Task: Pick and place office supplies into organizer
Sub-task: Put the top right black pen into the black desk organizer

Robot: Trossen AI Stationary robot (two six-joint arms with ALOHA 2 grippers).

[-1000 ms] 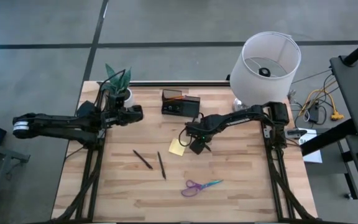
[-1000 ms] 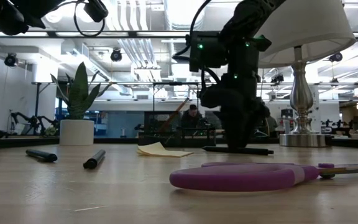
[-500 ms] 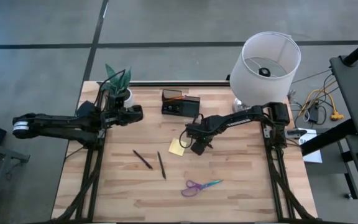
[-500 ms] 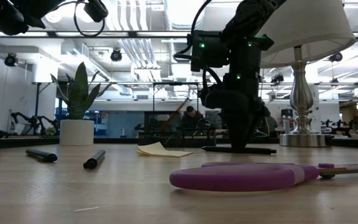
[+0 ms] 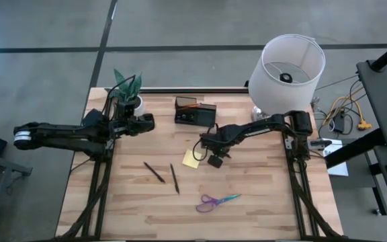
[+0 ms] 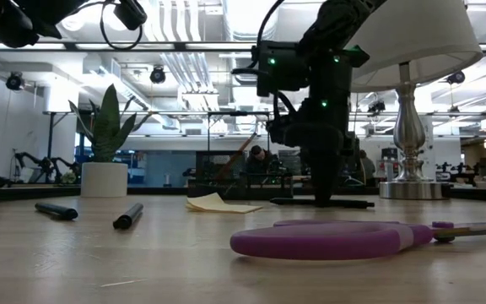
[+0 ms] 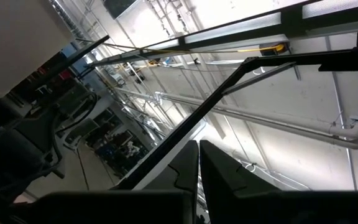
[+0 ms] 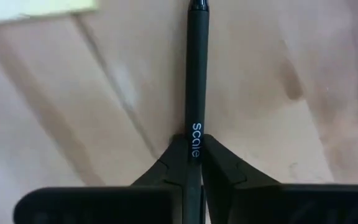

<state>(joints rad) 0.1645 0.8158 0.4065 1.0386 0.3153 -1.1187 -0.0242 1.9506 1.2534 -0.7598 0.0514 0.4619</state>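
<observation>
A thin black pen (image 8: pixel 197 56) printed "scale" lies on the wooden table beside the yellow sticky-note pad (image 5: pixel 191 158). My right gripper (image 8: pixel 191 142) stands over it at mid-table (image 5: pixel 213 158), shut on it. Two more dark pens (image 5: pixel 154 172) (image 5: pixel 175 179) and the purple-and-teal scissors (image 5: pixel 217 200) lie flat nearer the front edge. The black organizer (image 5: pixel 195 112) stands at the back with an orange pencil (image 5: pixel 187 102) in it. My left gripper (image 5: pixel 150 122) waits at the back left, raised and shut (image 7: pixel 197 149), holding nothing. My right gripper pinches the pen's barrel at the "scale" print (image 8: pixel 195 127), about midway along it, between its two fingers. The fingers (image 6: pixel 322 181) come from above, pointing down, and lie across the pen. The pen lies flat on the table (image 6: pixel 344 203).
A white lamp (image 5: pixel 291 67) stands at the back right, close behind my right arm. A white pot with a green plant (image 5: pixel 130 94) stands at the back left by my left gripper. Bare wood lies at the table's front left and front right.
My right gripper has shut its fingers from wide apart onto the pen, staying over the same spot. The pen still lies on the table.
</observation>
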